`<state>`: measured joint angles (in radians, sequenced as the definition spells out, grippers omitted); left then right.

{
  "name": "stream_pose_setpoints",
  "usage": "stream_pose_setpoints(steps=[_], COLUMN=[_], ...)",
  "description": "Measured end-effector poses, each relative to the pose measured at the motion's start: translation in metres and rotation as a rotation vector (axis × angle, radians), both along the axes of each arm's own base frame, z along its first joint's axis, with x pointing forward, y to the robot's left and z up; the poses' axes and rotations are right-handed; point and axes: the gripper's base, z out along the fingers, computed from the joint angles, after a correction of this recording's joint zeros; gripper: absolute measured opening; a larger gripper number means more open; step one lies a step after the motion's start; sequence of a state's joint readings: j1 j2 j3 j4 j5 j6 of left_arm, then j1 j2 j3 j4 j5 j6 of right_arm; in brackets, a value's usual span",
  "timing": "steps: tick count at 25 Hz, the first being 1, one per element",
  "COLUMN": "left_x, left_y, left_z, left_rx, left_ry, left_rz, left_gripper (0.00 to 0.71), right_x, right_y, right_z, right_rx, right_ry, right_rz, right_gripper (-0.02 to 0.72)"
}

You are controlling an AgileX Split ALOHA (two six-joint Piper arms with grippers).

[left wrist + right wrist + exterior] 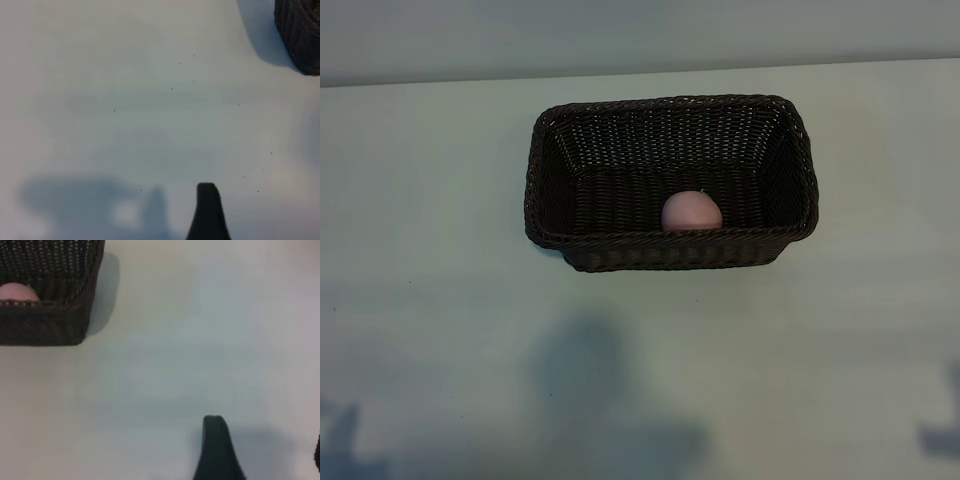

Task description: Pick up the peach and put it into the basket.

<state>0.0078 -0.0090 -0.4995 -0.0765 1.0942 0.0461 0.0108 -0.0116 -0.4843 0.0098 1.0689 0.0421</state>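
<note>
Exterior view: peach (691,212) inside basket (670,248)

Right wrist view. One corner of the dark brown woven basket (47,300) stands on the pale table (190,355) and casts a soft shadow on the surface beside its wall. The top of the pale pink peach (17,292) shows above the braided rim, inside the basket against its near wall. One dark fingertip (216,450) of the right gripper hangs over bare table, well apart from the basket, holding nothing.
</note>
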Motion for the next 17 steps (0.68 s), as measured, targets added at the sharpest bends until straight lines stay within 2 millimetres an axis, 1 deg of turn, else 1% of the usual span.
stream_pose_setpoints(steps=[17], left_x=[0.0000], left_y=[0.0000], left_z=[0.0000], left_rx=[0.000], left_ry=[0.000], left_rz=[0.000], left_gripper=[0.539], right_x=[0.0000], right_y=[-0.0008], right_z=[0.0000], right_rx=[-0.008], right_ry=[0.000], right_rz=[-0.005], right_gripper=[0.470])
